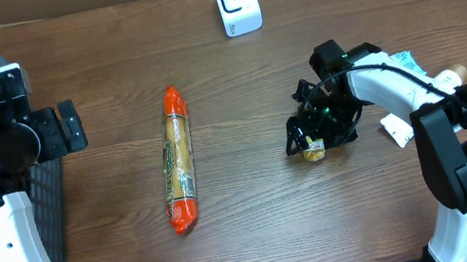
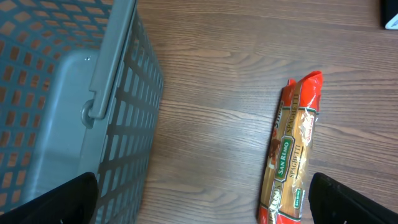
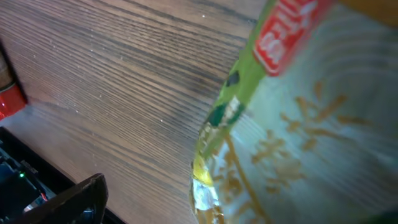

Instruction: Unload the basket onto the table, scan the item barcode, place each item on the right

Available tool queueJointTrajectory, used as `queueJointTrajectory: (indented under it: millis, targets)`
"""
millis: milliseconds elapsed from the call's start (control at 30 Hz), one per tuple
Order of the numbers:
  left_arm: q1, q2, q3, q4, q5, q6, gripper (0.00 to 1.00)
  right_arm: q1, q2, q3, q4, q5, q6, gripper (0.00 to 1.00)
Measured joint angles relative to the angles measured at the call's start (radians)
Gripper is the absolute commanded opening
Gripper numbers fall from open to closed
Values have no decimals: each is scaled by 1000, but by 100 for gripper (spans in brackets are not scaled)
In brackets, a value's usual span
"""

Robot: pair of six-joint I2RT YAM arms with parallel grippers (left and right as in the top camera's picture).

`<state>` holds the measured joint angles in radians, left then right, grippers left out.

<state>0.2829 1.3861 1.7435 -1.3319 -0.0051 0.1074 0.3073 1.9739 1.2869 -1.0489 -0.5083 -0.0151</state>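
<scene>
Nearest, the right claw [image 1: 312,136] stands wide over a small green packet [image 3: 298,124] on the counter [image 1: 261,232], one finger [image 3: 81,199] clear of it. Left of that lies a spaghetti pack [image 1: 178,160], and the left claw [image 1: 73,126] hangs wide and empty beside the grey basket [image 2: 124,93]. We note a white scanner [image 1: 237,2] at the far edge.

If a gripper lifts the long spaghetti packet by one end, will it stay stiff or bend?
The spaghetti packet lies long and straight, so it would probably hold fairly stiff, though the pasta inside may snap. It looks glossy, so it is likely slippery. Its rounded sides might let it roll if pushed sideways.
</scene>
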Motion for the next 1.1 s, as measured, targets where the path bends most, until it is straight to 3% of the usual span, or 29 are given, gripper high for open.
queueJointTrajectory:
  millis: [233,433,700,933,1100]
  targets:
    - [0,0,0,0,0,0,99,0,0,-1,26,8,-7,44]
    - [0,0,0,0,0,0,100,1,0,33,-24,77,92,5]
    - [0,0,0,0,0,0,100,56,0,221,-187,357,268,4]
    - [0,0,0,0,0,0,99,333,2,280,-269,752,425,4]
    - [0,0,0,0,0,0,99,510,129,291,-334,966,487,4]
